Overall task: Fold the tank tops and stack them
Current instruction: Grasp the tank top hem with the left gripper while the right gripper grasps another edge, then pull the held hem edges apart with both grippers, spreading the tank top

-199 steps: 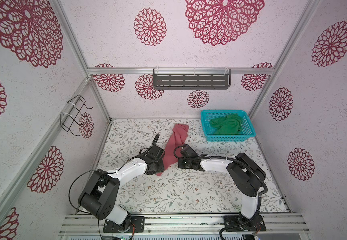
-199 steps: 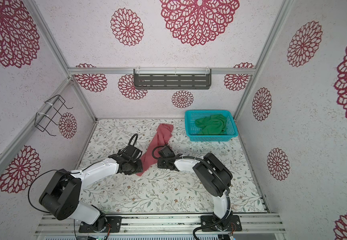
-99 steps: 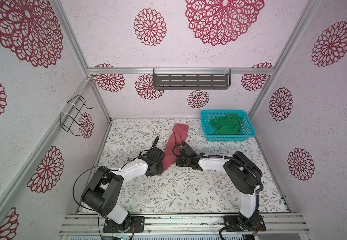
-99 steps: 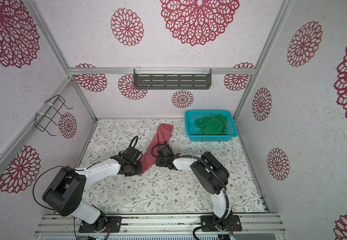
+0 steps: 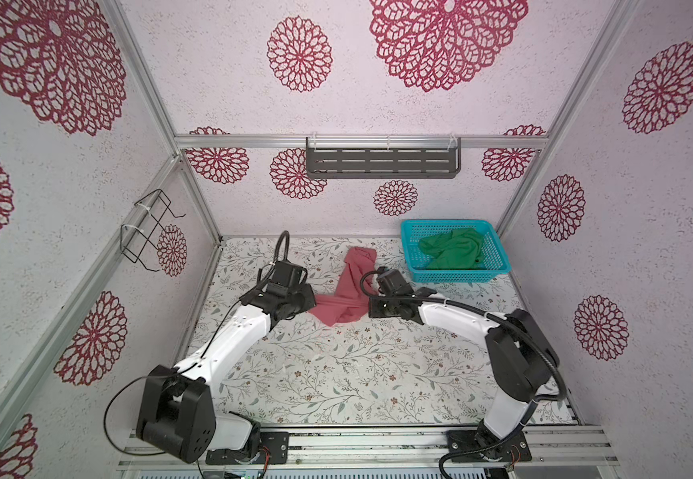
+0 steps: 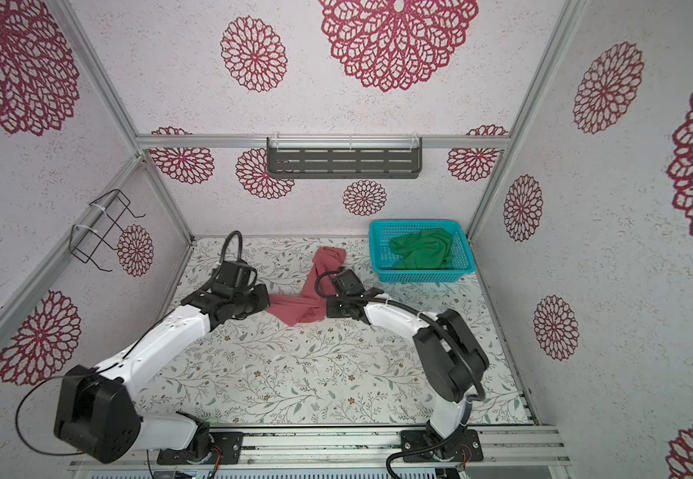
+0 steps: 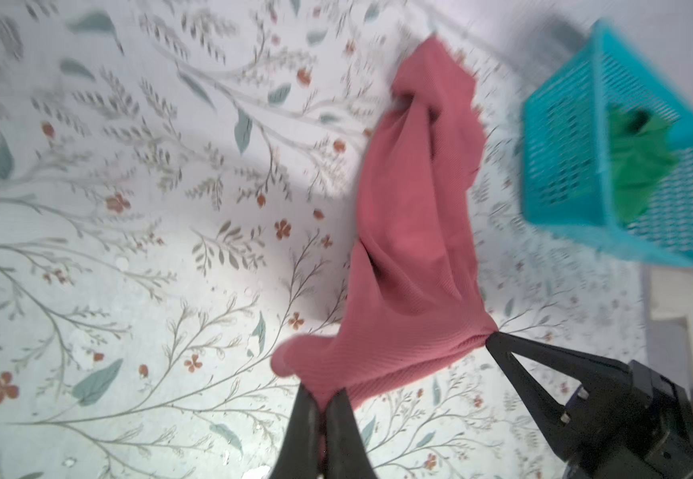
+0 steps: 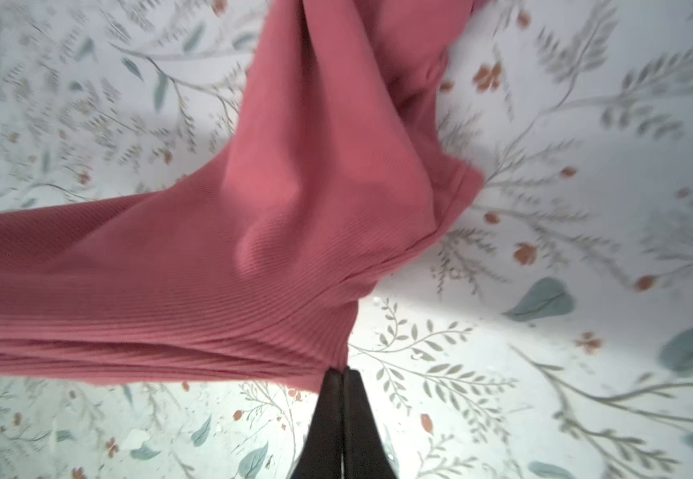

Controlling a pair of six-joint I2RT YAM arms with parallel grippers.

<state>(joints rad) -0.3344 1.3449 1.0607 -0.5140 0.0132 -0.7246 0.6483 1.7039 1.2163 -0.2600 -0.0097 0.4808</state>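
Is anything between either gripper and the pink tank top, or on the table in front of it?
Nothing visible. The left gripper and right gripper are both shut on the pink tank top. The table toward the arm bases shows only its floral print; the basket sits at the far right.

Counted two tank tops: one pink-red tank top [image 5: 346, 296], one green tank top [image 5: 452, 249]. One turquoise mesh basket [image 5: 456, 274], holding one garment. Two robot arms were there, left arm [image 5: 228, 340] and right arm [image 5: 452, 315], white with black joints. Two grippers, one per arm: left gripper [image 7: 324, 398], right gripper [image 8: 342, 373]. One grey slotted shelf [image 5: 382, 162] was on the back wall, one black wire rack [image 5: 149, 232] on the side wall. One floral tabletop [image 5: 336, 373]. Garments on the tabletop: one. Garments pinched by both grippers: one, that same pink-red piece.
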